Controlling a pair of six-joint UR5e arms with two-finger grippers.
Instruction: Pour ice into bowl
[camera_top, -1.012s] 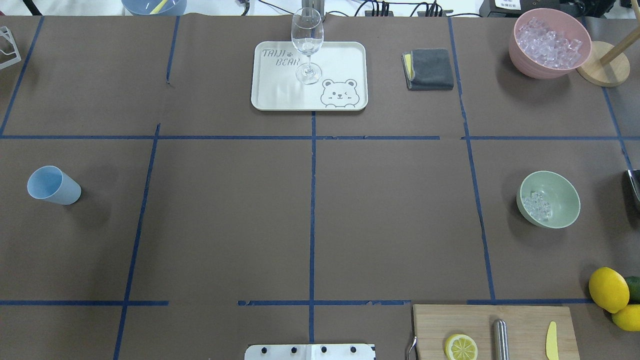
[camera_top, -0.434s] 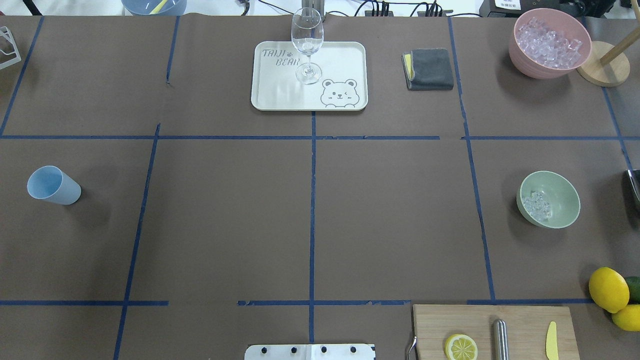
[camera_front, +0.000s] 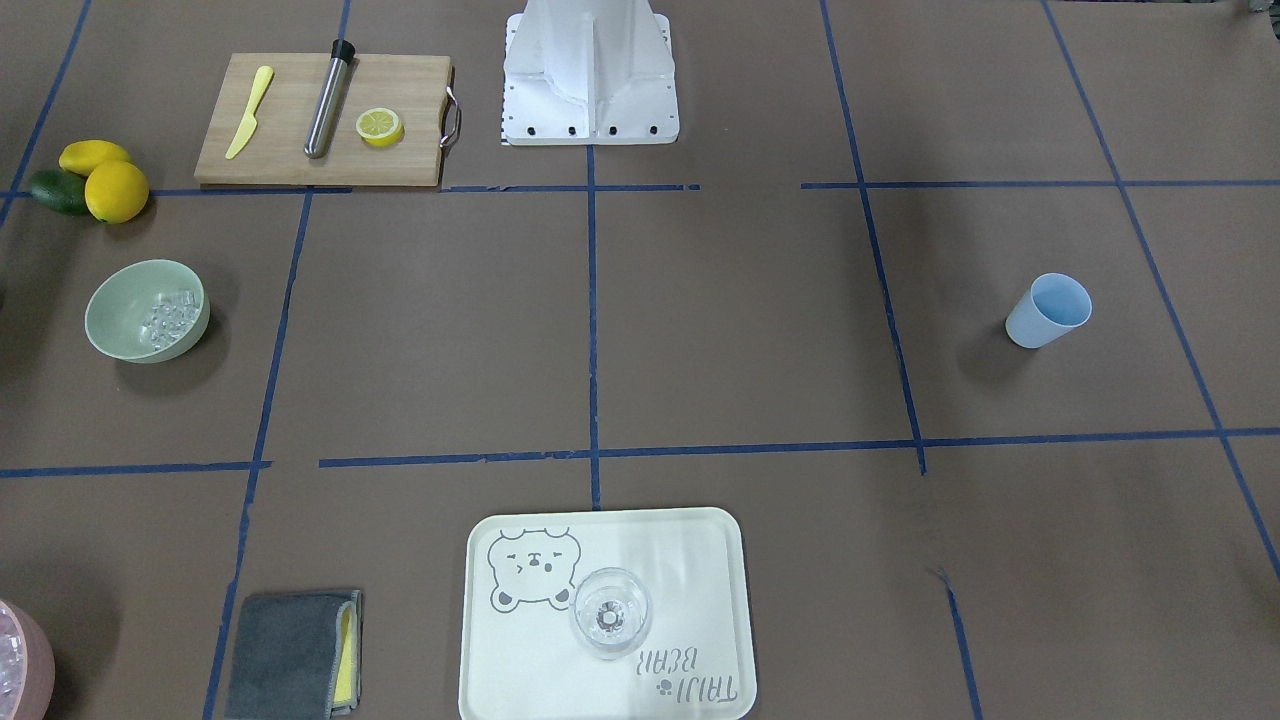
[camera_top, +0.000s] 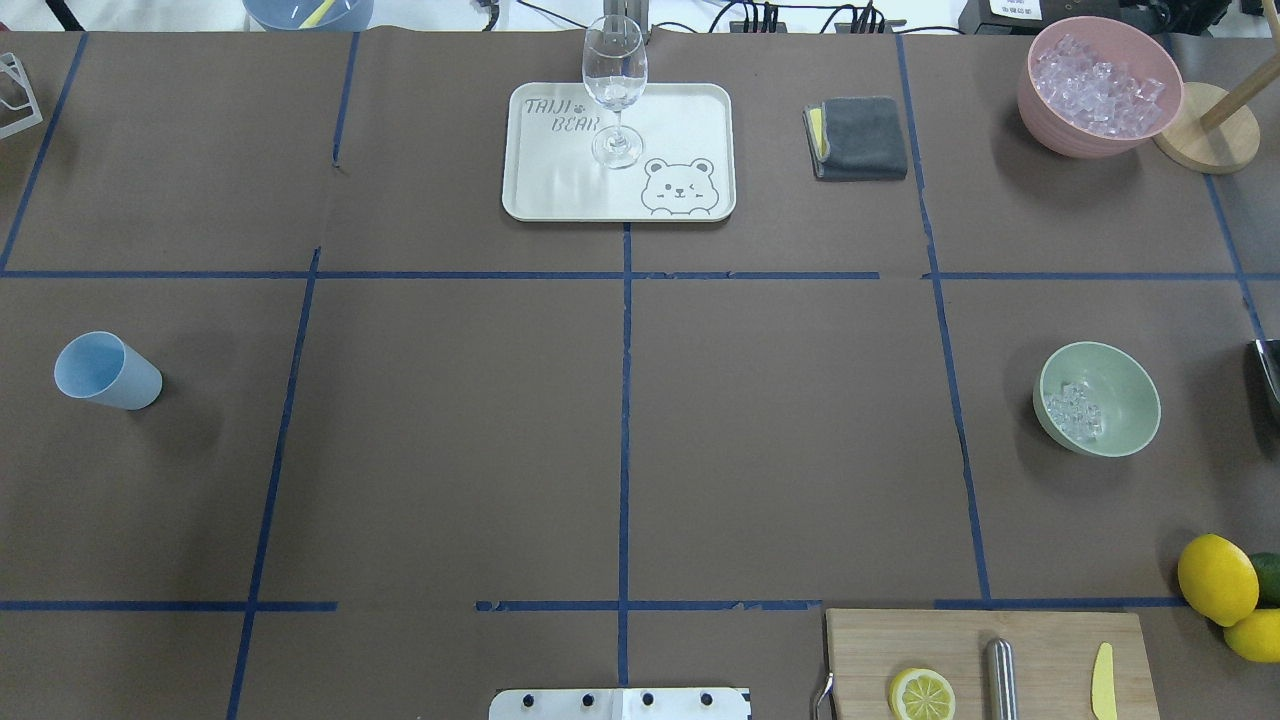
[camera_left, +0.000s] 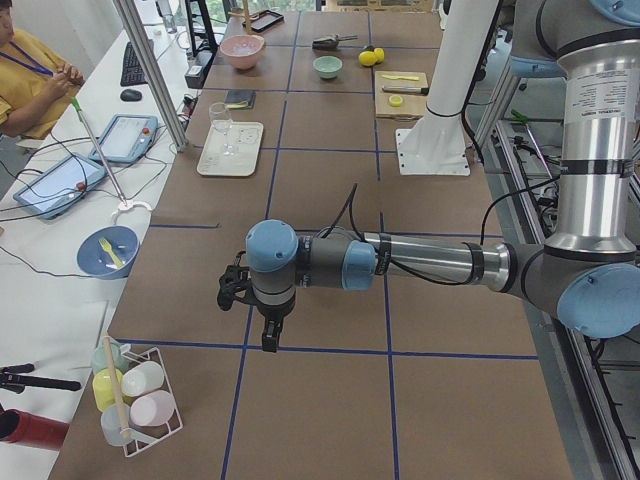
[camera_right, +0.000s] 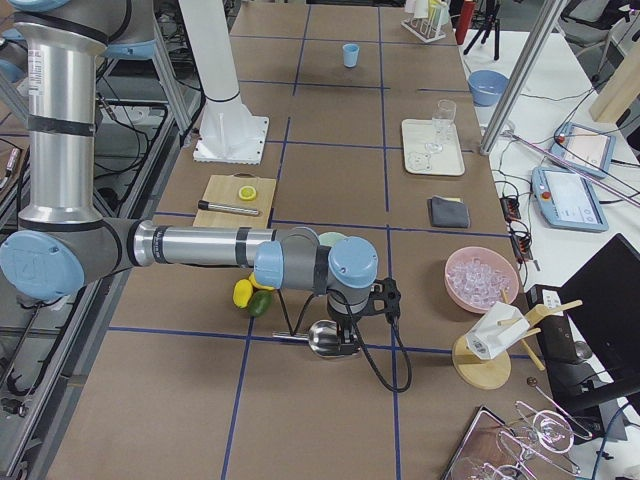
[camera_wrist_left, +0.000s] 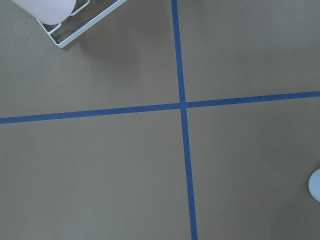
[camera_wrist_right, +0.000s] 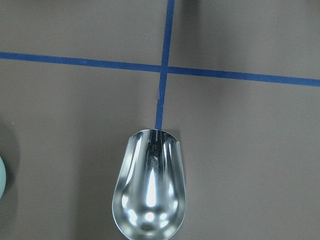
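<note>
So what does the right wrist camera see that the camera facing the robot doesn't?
Only the right wrist view shows the shiny metal scoop, and it's empty. Only the front-facing view shows the ice lying in the green bowl, plus the blue cup and the glass on its tray. Both show the brown table with blue tape lines.

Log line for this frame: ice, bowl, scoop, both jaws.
ice: small pile in bowl | scoop: empty | left gripper: jaws unclear | right gripper: at scoop, jaws unclear
</note>
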